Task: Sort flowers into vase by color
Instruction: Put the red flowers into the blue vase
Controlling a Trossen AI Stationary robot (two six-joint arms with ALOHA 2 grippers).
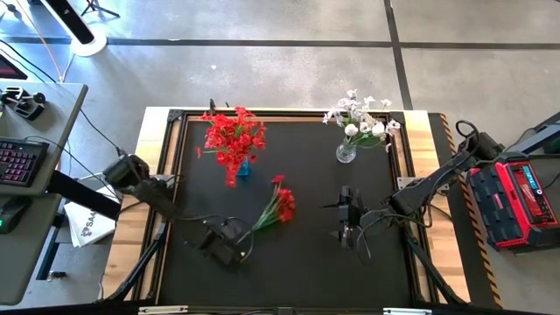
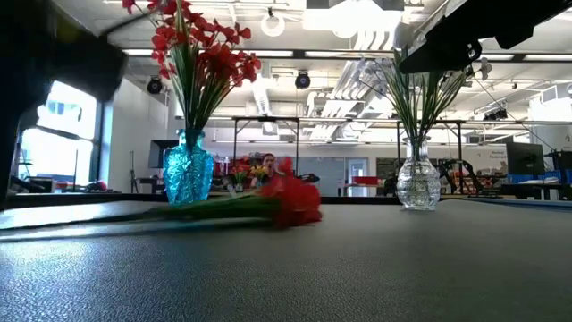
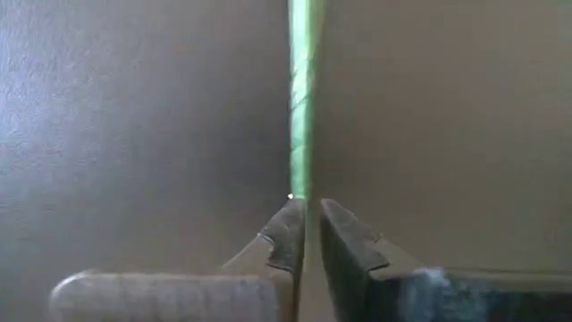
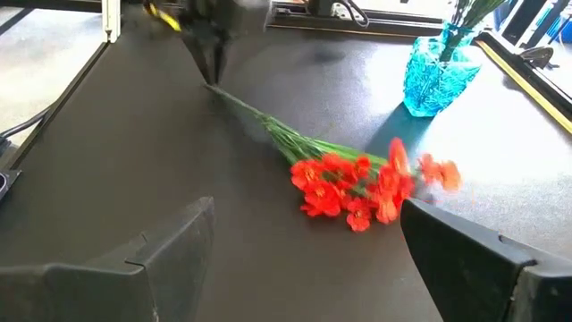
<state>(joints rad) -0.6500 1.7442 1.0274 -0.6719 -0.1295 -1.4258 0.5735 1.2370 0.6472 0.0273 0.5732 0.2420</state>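
A red sprig (image 1: 278,208) lies on the black table mat, blossoms (image 4: 357,183) toward the table's middle and green stem (image 4: 259,116) running to the near left. My left gripper (image 1: 234,240) is shut on that stem's end. My right gripper (image 1: 343,219) is open and empty right of the sprig, its fingers (image 4: 179,241) wide apart and facing the blossoms. A blue vase (image 1: 242,167) holds red flowers (image 1: 232,136) at the far left. A clear glass vase (image 1: 346,152) holds white flowers (image 1: 360,118) at the far right. My left gripper pinches the thin green stem near its bare end (image 3: 300,183) between its two fingertips (image 3: 288,234). The fingers come from above, pointing down, as the right wrist view shows (image 4: 212,72). The stem runs away from the fingers low over the mat, and the blossoms rest on the mat.
A raised frame (image 1: 166,149) borders the black mat. Cables (image 1: 385,219) trail by the right arm. A red case (image 1: 521,197) stands off the table's right edge and a desk with a keyboard (image 1: 22,162) off its left. Bare mat lies along the near edge (image 1: 289,271).
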